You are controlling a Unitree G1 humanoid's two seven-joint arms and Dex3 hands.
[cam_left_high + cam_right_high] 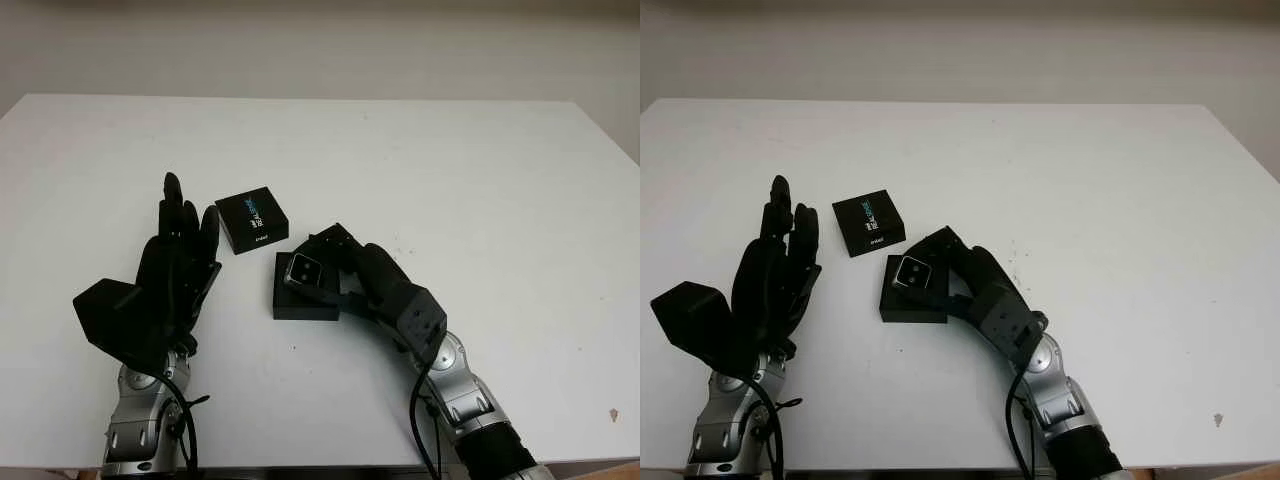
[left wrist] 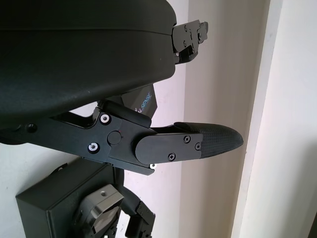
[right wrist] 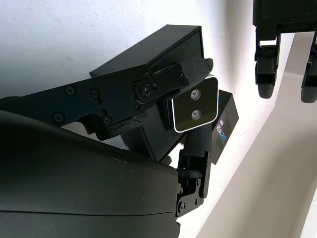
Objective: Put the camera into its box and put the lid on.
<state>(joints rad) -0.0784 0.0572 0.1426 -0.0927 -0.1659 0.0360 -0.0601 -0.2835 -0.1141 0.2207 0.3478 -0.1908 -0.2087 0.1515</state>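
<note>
Table [image 1: 480, 170]: you are working on a white tabletop that is spanning nearly the whole frame, with every item sitting in the lower centre, within reach of both arms.
Left hand [image 1: 170, 270]: you are holding it open and upright at the lower left of the head views, just left of the lid, gripping nothing. It looks parked close so it can take the lid once the camera is seated.
Right hand [image 1: 335, 265]: you are reaching it in from the lower right, with the fingers clamped on the camera over the box. This grip is keeping the lens face turned up and outward while you hold it still.
Box [image 1: 300, 305]: the black open base is lying flat at lower centre, directly beneath the camera. The right hand is covering much of its inside, so you cannot tell how deep the camera is sitting.
Lid [image 1: 252, 220]: the black printed lid is lying flat just above and left of the box, apart from it and not yet fitted.
Camera [image 3: 194, 105]: the small silver-faced camera is tilting over the box's upper part; whether it is touching the box floor is hidden.
</note>
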